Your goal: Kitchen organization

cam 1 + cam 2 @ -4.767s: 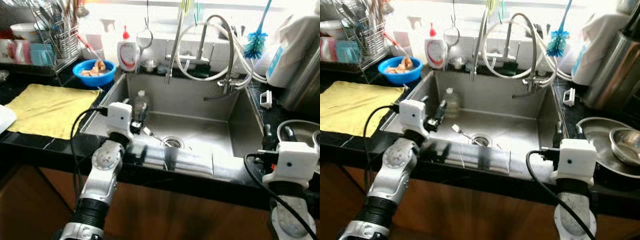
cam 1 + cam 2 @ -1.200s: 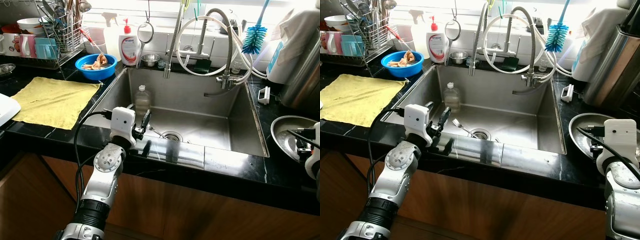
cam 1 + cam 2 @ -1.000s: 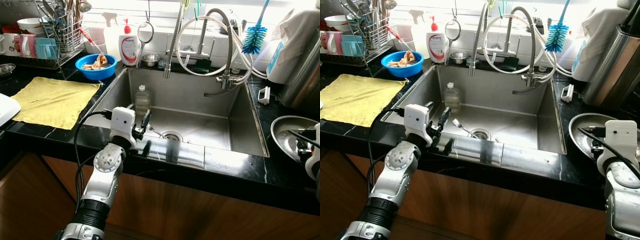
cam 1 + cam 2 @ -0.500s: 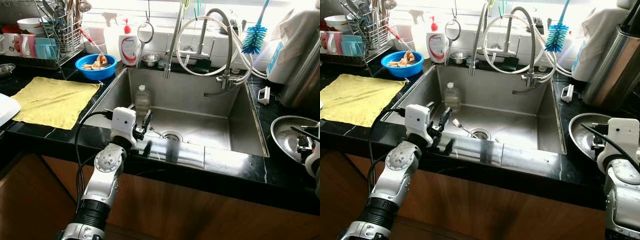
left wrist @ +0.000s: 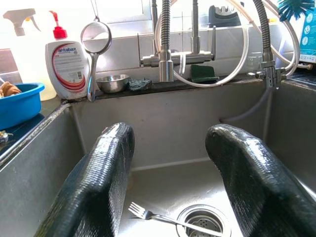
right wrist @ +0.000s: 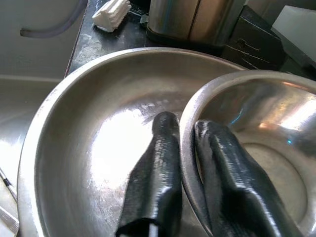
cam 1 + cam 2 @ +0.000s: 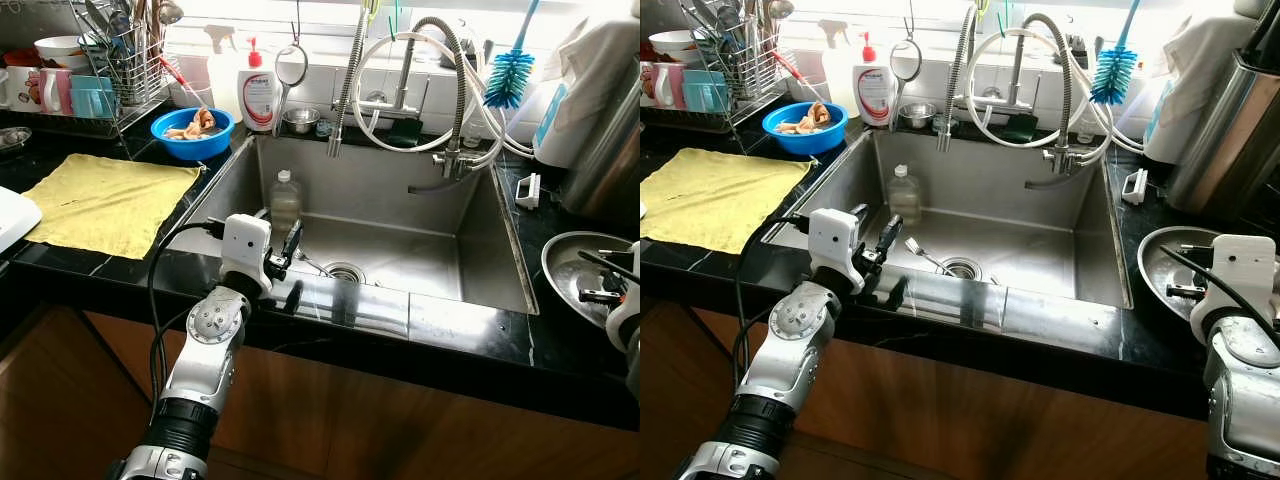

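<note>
Right tool (image 6: pixel 185 129) pinches the small steel bowl's (image 6: pixel 256 163) thin rim inside the large steel bowl (image 6: pixel 98 148); bowl may slip; left tool (image 5: pixel 170 163) open, idle.

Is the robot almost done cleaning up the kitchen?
Not yet. Nothing looks put away so far. In hand: the right gripper has its fingers closed on the rim of the small bowl, which sits in the big bowl. Left to do: the fork and bottle are in the sink, where the open left gripper waits.

Left gripper (image 5: pixel 168 163) hovers with fingers spread wide; right gripper (image 6: pixel 186 133) is pinched nearly closed.
</note>
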Available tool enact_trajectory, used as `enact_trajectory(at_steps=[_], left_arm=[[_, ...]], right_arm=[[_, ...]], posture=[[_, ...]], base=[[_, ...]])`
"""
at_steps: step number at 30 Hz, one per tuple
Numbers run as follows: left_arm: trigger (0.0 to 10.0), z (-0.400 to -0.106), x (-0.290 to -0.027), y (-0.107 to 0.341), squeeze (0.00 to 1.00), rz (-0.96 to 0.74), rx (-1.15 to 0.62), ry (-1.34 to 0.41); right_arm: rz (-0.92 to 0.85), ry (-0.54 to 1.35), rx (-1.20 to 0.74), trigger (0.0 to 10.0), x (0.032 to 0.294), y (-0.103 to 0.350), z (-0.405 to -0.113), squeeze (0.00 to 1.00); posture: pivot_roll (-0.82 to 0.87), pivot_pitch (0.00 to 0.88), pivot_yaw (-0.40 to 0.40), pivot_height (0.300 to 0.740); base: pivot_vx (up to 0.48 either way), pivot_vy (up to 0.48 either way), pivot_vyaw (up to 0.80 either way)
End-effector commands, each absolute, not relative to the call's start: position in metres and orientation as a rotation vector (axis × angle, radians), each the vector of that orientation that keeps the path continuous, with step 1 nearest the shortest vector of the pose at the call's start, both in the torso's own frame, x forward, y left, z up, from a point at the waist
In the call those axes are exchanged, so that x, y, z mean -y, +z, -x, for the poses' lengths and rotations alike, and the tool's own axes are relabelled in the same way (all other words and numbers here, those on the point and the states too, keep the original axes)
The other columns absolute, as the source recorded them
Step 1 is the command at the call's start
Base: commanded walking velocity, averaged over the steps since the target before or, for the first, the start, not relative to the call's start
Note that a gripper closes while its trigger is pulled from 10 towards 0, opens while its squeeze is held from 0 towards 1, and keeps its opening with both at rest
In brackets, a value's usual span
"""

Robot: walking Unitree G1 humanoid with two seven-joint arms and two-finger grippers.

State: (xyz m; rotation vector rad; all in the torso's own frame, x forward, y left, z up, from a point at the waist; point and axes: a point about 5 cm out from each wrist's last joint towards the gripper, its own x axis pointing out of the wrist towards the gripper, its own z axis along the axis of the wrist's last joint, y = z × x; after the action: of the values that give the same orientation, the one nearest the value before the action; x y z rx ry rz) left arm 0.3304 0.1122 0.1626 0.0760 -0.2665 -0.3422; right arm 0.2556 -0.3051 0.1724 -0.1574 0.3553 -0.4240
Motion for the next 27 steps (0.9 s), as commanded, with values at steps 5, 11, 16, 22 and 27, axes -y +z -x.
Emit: enact_trajectory(at_steps=[5,11,16,22,27], left_arm=[[10.0,-0.333,-0.112,0.169,0.00,-0.074,0.277,-0.346],[10.0,-0.334,-0.111,0.169,0.00,-0.071,0.275,-0.348],[10.0,-0.333,-0.109,0.169,0.00,-0.064,0.275,-0.351],[10.0,-0.333,-0.108,0.169,0.00,-0.058,0.278,-0.350],[10.0,-0.334,-0.109,0.169,0.00,-0.042,0.273,-0.335]], right_arm=[[0.140,-0.403,-0.357,0.0,0.300,0.171,-0.259,0.00],[0.148,-0.412,-0.315,0.0,0.299,0.180,-0.260,0.00],[0.171,-0.381,-0.227,0.0,0.289,0.200,-0.265,0.00],[0.196,-0.364,-0.157,0.0,0.284,0.216,-0.269,0.00],[0.230,-0.365,-0.140,1.1,0.283,0.225,-0.270,0.00]], posture=[[-0.02,0.000,-0.017,0.740],[-0.02,0.000,-0.016,0.740],[-0.03,0.000,-0.016,0.740],[-0.02,0.000,-0.018,0.740],[-0.02,0.000,-0.022,0.740]], base=[[0.000,0.000,0.00],[0.000,0.000,0.00],[0.000,0.000,0.00],[0.000,0.000,0.00],[0.000,0.000,0.00]])
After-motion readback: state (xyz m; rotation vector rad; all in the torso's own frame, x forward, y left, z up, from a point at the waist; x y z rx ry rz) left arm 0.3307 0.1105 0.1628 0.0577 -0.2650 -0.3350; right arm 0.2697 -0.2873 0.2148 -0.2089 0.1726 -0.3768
